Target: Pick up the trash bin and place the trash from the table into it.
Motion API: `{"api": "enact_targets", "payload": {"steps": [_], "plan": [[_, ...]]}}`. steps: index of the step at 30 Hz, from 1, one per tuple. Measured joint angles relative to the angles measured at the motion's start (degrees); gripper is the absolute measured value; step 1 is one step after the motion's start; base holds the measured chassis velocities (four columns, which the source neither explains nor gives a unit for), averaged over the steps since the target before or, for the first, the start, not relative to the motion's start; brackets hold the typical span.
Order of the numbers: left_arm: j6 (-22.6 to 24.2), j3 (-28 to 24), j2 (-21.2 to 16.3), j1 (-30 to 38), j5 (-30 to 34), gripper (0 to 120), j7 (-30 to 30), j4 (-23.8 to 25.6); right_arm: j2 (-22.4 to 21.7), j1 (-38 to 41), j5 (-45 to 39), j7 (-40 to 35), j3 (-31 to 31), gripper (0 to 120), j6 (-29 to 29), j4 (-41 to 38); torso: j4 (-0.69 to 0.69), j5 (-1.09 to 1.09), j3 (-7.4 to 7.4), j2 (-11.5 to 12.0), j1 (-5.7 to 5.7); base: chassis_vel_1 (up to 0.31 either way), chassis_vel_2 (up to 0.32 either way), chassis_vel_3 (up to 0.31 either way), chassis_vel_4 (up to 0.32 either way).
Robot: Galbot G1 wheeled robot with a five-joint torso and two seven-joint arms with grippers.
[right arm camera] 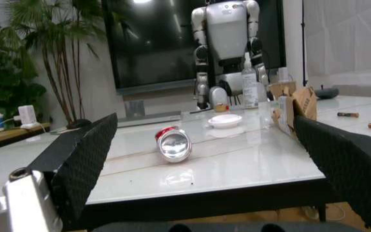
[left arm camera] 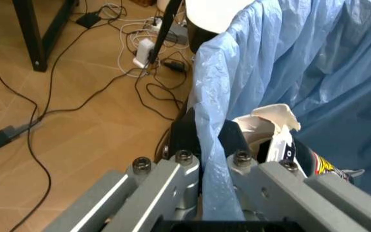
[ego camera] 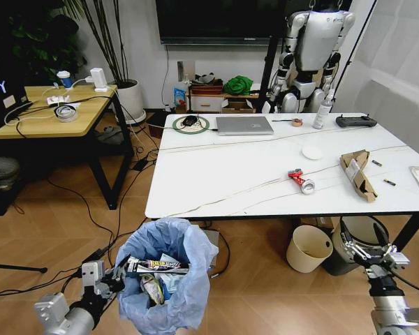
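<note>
The lower part of the trash bin [ego camera: 166, 276] is cut off at the head view's 6 o'clock edge. Its blue bag rim is pinched between the clenched fingers of the left gripper [ego camera: 117, 278], at the bin's 9 o'clock side. Several wrappers are seen inside; their number cannot be made out.

On the table [ego camera: 216, 178] several things are seen, among them one crushed red can [ego camera: 301, 180], one white lid [ego camera: 311, 151], one torn cardboard [ego camera: 357, 172].

The right gripper [ego camera: 368, 249] is held spread wide at 5 o'clock, below the table edge, grasping nothing.
</note>
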State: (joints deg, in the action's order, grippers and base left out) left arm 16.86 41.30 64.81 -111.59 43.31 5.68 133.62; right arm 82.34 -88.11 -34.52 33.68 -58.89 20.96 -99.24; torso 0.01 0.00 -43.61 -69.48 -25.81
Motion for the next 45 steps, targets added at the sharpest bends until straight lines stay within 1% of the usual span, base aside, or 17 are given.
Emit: {"api": "enact_targets", "payload": {"steps": [17, 27, 45], "plan": [[-0.20, -0.45, 0.94, -0.79, -1.27, 0, -0.14, 0.92, -0.80, -1.36, -2.94, 1.55, -0.71, 100, -0.33, -0.35, 0.00, 0.00, 0.00, 0.00, -0.01, 0.000, 0.000, 0.000, 0.000], [-0.32, -0.99, 1.29, -1.14, -2.04, 0, -0.25, 1.34, -1.46, -2.13, -4.69, 2.28, -1.64, 100, -0.31, -0.38, 0.00, 0.00, 0.00, 0.00, -0.01, -0.056, -0.050, 0.048, 0.054], [-0.36, -1.57, 1.81, -1.11, -2.57, 0, -0.26, 1.35, -2.23, -2.15, -5.77, 2.74, -1.82, 100, -0.60, 0.03, 0.00, 0.00, 0.00, 0.00, 0.00, -0.026, -0.020, 0.028, 0.025]]}}
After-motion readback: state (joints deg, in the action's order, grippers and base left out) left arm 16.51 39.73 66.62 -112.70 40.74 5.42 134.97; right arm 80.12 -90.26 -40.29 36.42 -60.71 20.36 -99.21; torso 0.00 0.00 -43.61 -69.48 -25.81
